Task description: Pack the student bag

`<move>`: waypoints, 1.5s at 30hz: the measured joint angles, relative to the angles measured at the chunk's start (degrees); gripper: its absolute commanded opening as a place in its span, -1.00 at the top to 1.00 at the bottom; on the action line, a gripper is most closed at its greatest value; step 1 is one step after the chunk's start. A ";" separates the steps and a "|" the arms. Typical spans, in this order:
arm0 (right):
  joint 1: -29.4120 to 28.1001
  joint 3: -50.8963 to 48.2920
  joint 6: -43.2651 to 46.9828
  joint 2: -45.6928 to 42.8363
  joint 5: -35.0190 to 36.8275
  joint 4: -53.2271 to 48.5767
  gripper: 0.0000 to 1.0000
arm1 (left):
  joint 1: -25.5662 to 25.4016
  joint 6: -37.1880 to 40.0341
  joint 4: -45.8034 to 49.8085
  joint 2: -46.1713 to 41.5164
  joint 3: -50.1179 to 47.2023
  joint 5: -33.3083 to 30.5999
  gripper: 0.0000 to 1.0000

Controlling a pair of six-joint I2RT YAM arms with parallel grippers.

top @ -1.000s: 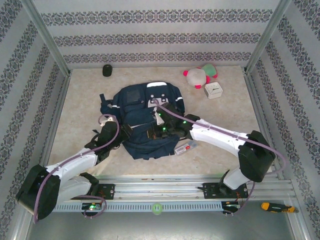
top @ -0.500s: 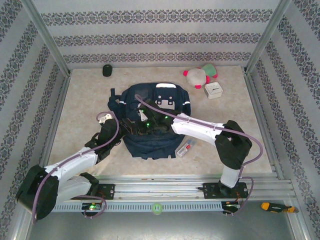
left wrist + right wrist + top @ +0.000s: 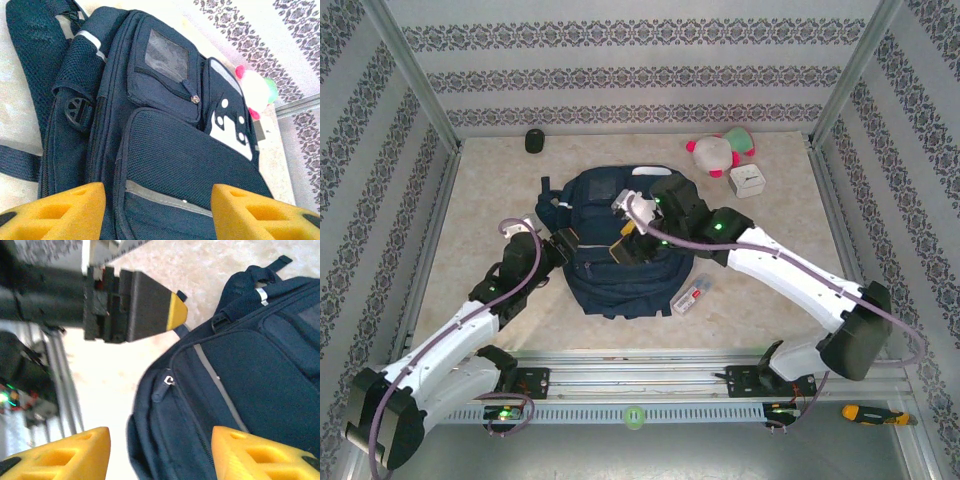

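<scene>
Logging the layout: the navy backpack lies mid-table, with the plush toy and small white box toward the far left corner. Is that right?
Not quite: the plush toy and small white box sit toward the far right corner, as the top external view shows. The navy backpack does lie mid-table.

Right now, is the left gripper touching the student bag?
Cannot tell. Left wrist view: the left gripper stands open with the student bag beyond its fingers; neither contact nor a gap shows plainly.
</scene>
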State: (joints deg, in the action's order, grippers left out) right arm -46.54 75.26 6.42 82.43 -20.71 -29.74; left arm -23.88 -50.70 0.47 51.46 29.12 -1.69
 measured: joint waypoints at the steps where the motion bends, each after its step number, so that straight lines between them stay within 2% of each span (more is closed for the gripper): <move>1: -0.22 0.13 3.65 1.31 0.85 -0.33 -0.11 | 0.13 0.63 0.70 -0.31 0.20 0.00 -0.15; 6: -1.16 0.63 19.67 11.43 5.03 -2.23 -0.17 | 0.79 2.69 3.54 -1.92 0.52 -0.02 -0.16; 8: -1.36 0.66 23.37 14.25 5.79 -2.67 -0.11 | 0.87 3.17 4.31 -2.25 0.52 0.04 -0.17; 9: -1.36 0.66 24.87 15.32 6.36 -2.71 0.01 | 0.90 3.65 4.61 -2.34 0.52 0.02 -0.18; 12: -1.36 0.66 27.85 16.81 9.27 -2.08 0.68 | 1.09 6.03 5.09 -2.45 0.52 0.26 -0.19; 14: -1.20 0.66 28.96 16.81 10.49 -1.31 0.95 | 1.09 8.90 5.07 -2.45 0.52 1.38 -0.19; 15: -1.03 0.74 29.35 16.63 10.43 -1.16 1.00 | 1.09 10.80 5.07 -2.45 0.59 2.25 -0.19; 20: 2.14 0.79 30.42 13.84 5.18 -0.46 1.00 | 1.14 20.92 4.79 -0.28 2.91 11.39 -0.17; 24: 4.72 2.23 29.92 12.90 1.62 -0.20 1.00 | 1.03 24.74 4.70 4.07 5.92 19.41 -0.17; 36: 6.73 2.82 25.31 12.90 -2.23 0.09 1.00 | -0.63 28.41 8.31 5.49 6.38 20.96 -0.05; 41: 7.06 3.02 23.89 12.90 -3.21 0.81 1.00 | -1.95 29.33 8.07 6.91 6.36 20.68 0.29; 45: 7.10 3.02 23.47 12.90 -3.41 0.81 1.00 | -2.03 29.42 7.48 9.77 6.40 19.28 0.88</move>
State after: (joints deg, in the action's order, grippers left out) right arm -39.44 78.28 29.89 95.33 -24.12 -28.93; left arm -25.91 -21.28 7.94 61.23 35.53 17.58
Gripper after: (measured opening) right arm 0.046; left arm 0.165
